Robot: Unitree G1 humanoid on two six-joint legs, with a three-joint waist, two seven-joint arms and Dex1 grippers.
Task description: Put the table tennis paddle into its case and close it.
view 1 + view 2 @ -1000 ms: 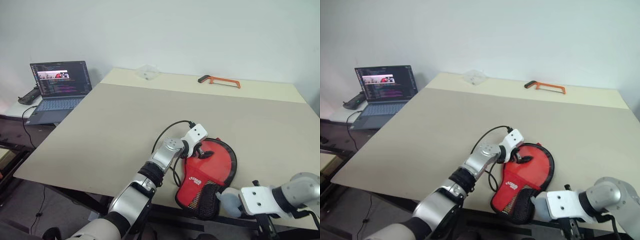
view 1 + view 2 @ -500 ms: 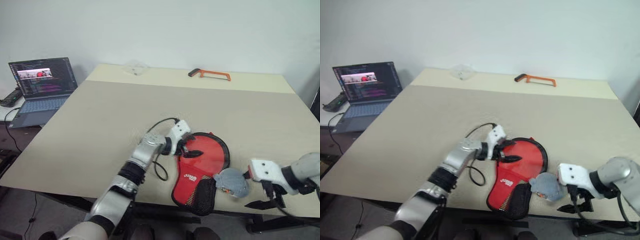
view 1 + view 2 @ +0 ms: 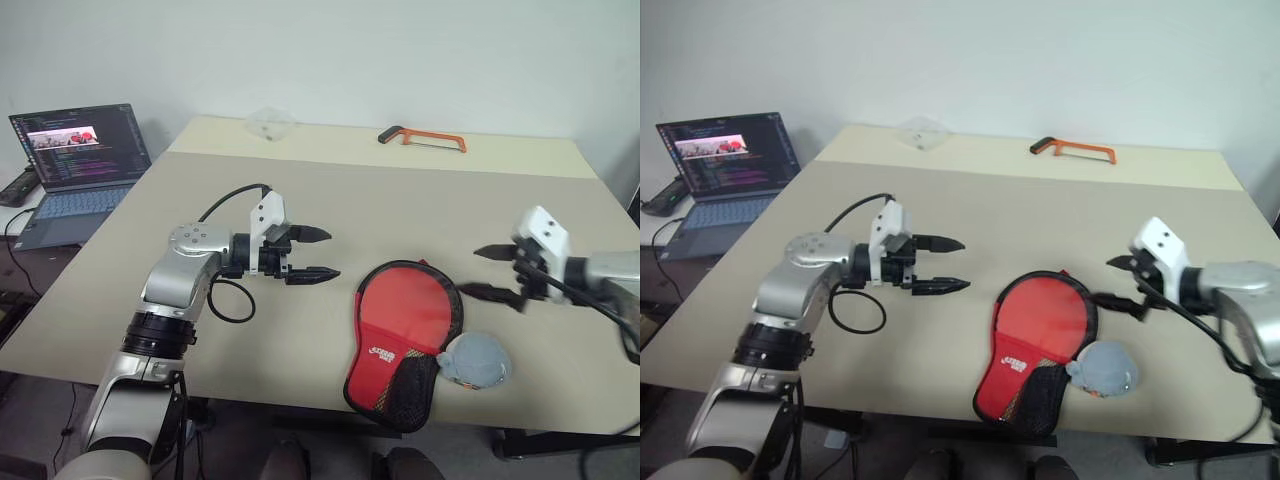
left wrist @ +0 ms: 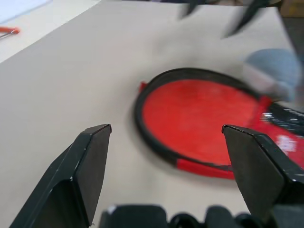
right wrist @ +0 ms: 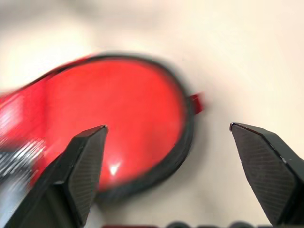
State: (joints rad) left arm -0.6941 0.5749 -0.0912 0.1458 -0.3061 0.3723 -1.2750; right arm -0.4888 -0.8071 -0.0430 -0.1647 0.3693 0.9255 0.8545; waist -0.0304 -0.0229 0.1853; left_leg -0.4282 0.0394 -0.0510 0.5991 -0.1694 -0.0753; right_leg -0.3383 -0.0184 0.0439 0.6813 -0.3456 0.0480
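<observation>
The case (image 3: 402, 328) lies flat near the table's front edge, red front up with its white logo, its black mesh patch toward me. Its grey fuzzy ball (image 3: 476, 361) rests on the table against the mesh end. The table tennis paddle is hidden. My left gripper (image 3: 333, 254) hovers open to the left of the case, clear of it, fingers pointing at it. My right gripper (image 3: 470, 272) hovers open to the right of the case's round end, holding nothing. The left wrist view shows the case's round end (image 4: 199, 118) lying ahead of the spread fingers (image 4: 90, 166).
An orange hacksaw (image 3: 422, 138) and a clear plastic piece (image 3: 268, 123) lie along the table's far edge. An open laptop (image 3: 75, 160) stands on a lower side table at the left. The case's mesh end reaches the table's front edge (image 3: 300, 408).
Both grippers have lifted off the case. The left one drew away to the left and up. The right one opened, let the grey ball drop beside the case, and rose forward.
</observation>
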